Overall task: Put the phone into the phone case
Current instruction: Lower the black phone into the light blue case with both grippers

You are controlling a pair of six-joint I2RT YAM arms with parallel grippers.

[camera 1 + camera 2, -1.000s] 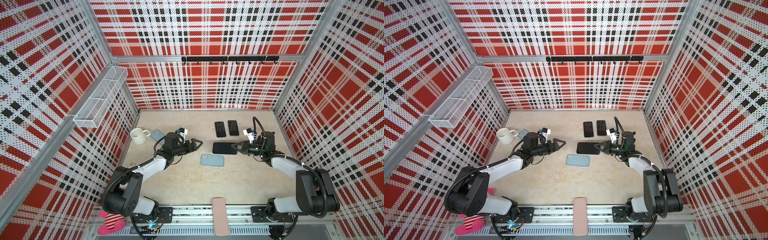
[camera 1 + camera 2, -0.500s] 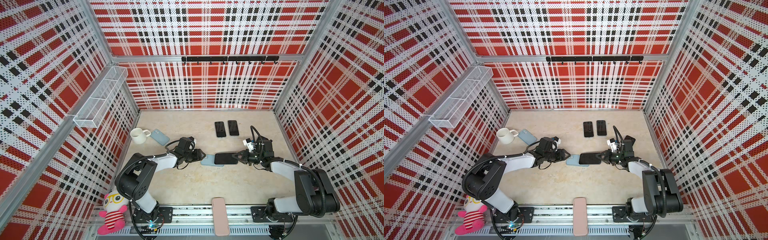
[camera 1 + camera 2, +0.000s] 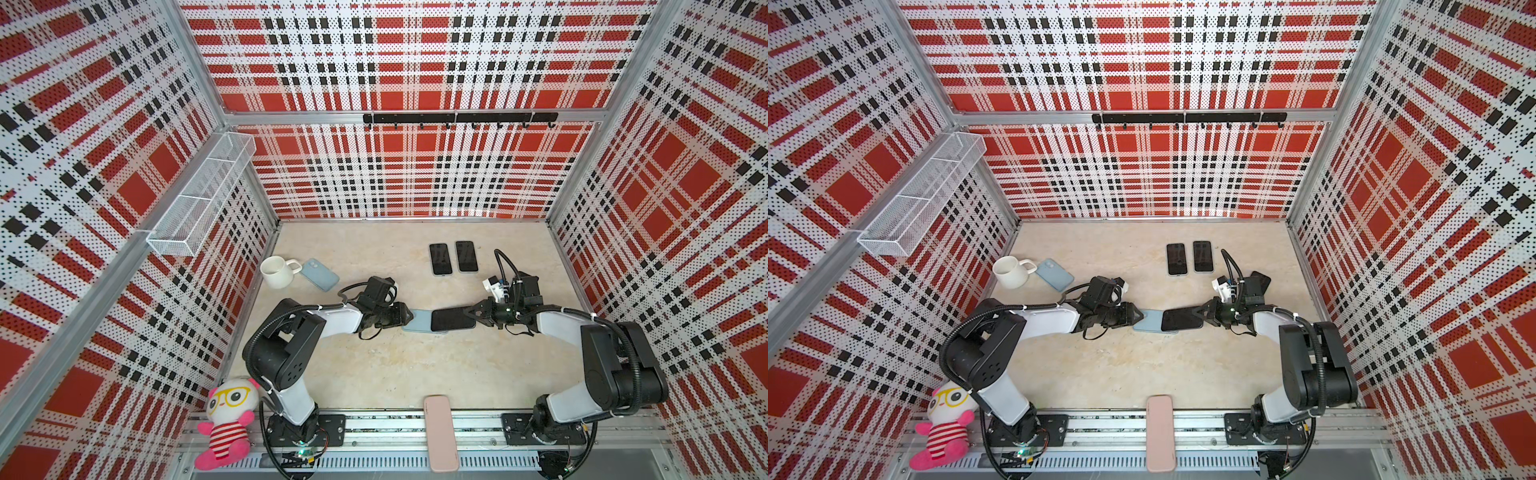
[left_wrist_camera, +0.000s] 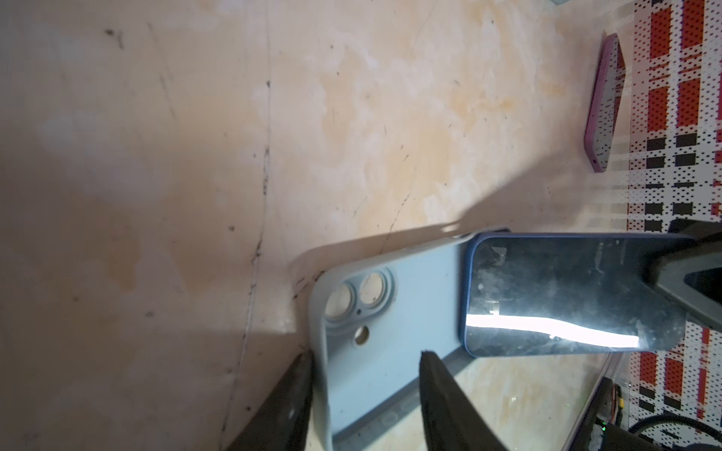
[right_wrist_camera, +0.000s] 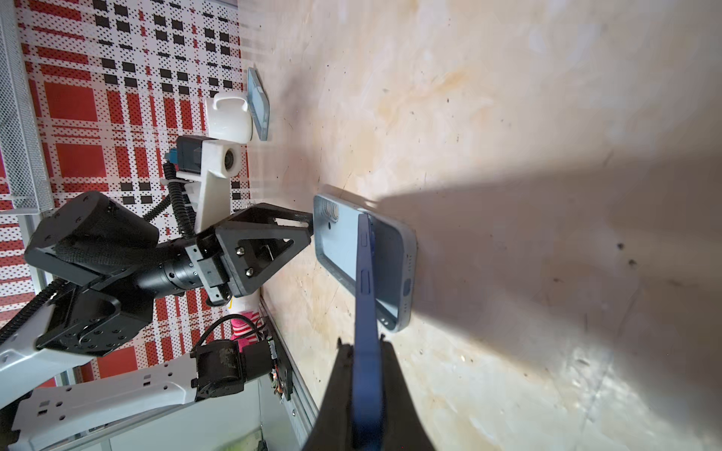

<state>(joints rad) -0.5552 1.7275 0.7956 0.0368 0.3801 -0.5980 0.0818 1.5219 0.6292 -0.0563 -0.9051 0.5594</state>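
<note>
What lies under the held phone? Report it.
The blue case, open side up; its camera end shows. The phone covers the rest, so contact there can't be seen.

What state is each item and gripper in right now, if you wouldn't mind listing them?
Blue phone: tilted, held over the case, not seated.
Light blue phone case: flat, open side up, empty.
Right gripper: shut on the phone's end.
Left gripper: jaws apart, astride the case's camera end.
White mug: upright, empty.
Two black phones: flat, screens up.
Pink case: flat, across the front rail.
</note>
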